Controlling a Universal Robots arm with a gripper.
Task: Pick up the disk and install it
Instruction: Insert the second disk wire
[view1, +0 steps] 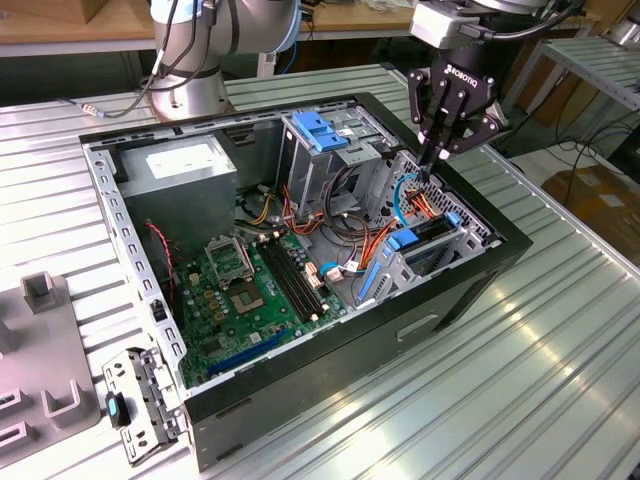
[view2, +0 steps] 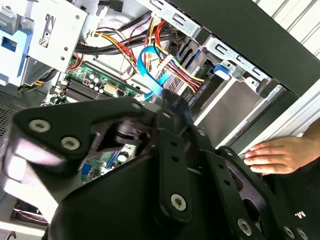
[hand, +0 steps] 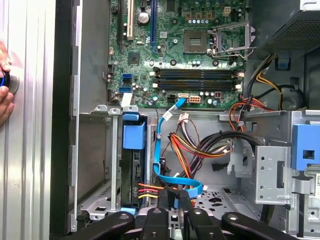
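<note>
While gripper (view1: 437, 160) hovers, disk (hand: 134, 170) seated edgewise in bay.

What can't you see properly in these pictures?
- The disk: in the first wrist view it sits edge-on in its bay, and metal walls hide most of it.
- What the end effector touches: in the exterior view, cables crowd around its tip.
- The person's hand: in the second wrist view, the picture's edge cuts it off.
</note>
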